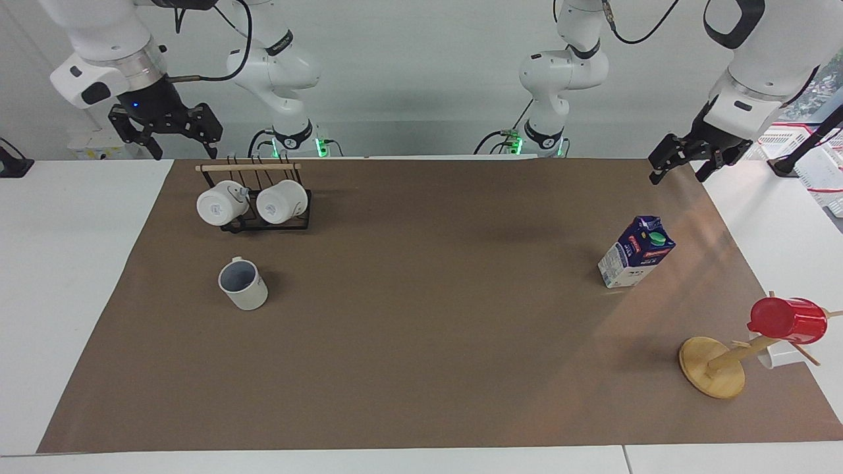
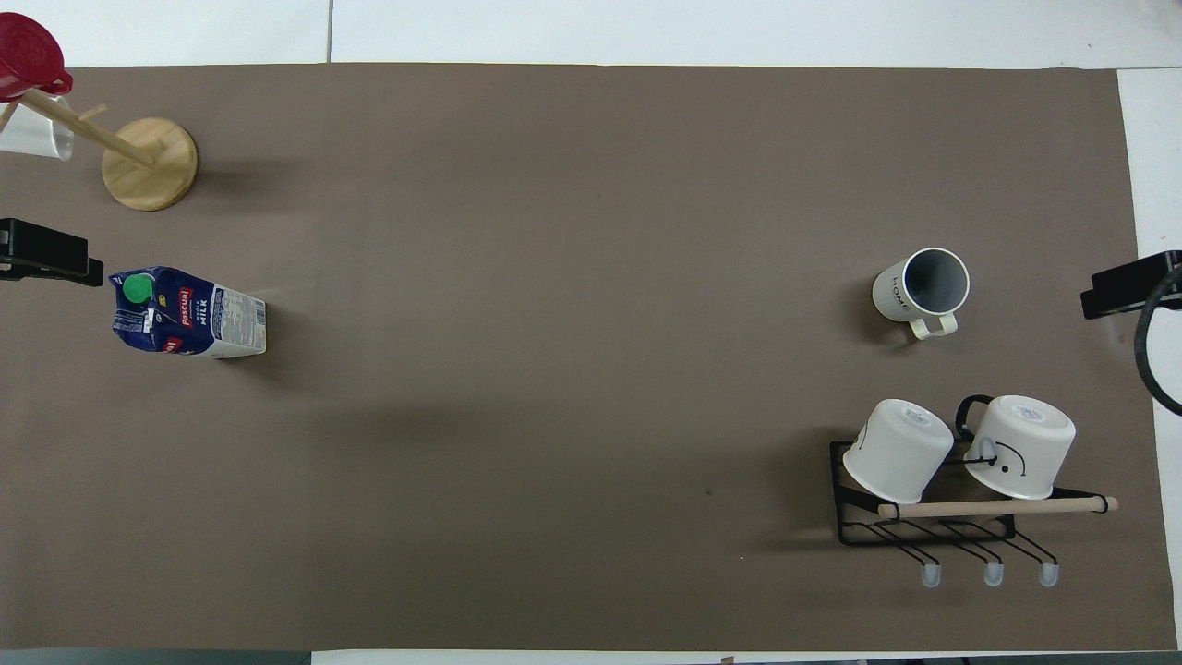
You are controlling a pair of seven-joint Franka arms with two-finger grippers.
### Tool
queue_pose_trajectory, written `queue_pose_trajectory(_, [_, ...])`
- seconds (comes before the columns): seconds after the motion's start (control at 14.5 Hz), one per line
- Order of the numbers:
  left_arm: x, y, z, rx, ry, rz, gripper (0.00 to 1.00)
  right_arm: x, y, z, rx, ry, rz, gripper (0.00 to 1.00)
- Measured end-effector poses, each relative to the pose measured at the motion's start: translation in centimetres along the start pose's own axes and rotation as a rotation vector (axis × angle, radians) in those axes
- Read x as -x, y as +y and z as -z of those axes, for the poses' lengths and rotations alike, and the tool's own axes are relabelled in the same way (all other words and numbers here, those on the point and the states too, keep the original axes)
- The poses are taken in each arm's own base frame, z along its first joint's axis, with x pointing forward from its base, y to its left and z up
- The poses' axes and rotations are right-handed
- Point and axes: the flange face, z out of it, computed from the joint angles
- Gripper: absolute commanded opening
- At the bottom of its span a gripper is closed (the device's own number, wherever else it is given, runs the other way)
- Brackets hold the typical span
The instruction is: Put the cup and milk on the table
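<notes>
Right, both arms are up and waiting, and the cup (image 1: 243, 284) and the milk (image 1: 636, 252) both stand upright on the brown paper of the desk (image 1: 421, 368). Take the black mug rack (image 1: 267, 220) as the landmark: the cup sits just farther from the robots than the rack, apart from it, handle turned toward the rack in the overhead view, grey-blue inside showing. The milk is well apart from the rack, toward the left arm's end of the desk, green cap up, with the wooden mug tree (image 1: 714, 367) and its red cup (image 1: 788, 320) farther out again. The facing view gives the whole right end effector (image 1: 164, 135), raised in the air beside the rack toward the desk's edge, fingers spread and empty; the left end effector (image 1: 685, 161) hangs over the paper's corner at the milk's end, also released, holding nothing. The overhead view shows only dark tips at its two side edges, but it reads the milk's label and the two white mugs (image 2: 898, 450) resting bottoms-up on the rack.
</notes>
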Motion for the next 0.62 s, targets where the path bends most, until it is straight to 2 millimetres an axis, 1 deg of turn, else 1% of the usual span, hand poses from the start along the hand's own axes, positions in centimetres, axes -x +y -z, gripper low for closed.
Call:
queue_pose_trajectory(0.14, [0.0, 0.0, 0.0, 0.000, 0.003, 0.000, 1.00, -0.2, 0.1, -0.2, 0.000, 0.013, -0.002, 1.00])
queue_pose_trajectory(0.21, [-0.1, 0.0, 0.0, 0.000, 0.006, 0.000, 1.00, -0.6, 0.1, -0.7, 0.001, 0.035, -0.002, 1.00])
queue_pose_trajectory(0.28, [-0.2, 0.0, -0.1, 0.000, 0.012, 0.001, 1.00, -0.9, 0.2, -1.7, 0.002, 0.053, 0.002, 1.00])
queue_pose_trajectory(0.42, [-0.5, -0.1, -0.6, 0.000, 0.016, 0.001, 1.00, -1.2, 0.7, -4.6, 0.003, 0.066, 0.051, 1.00])
queue_pose_trajectory(0.62, [-1.2, -0.2, -2.7, 0.000, 0.029, 0.004, 1.00, -2.3, 2.8, -8.8, -0.034, 0.133, 0.150, 1.00])
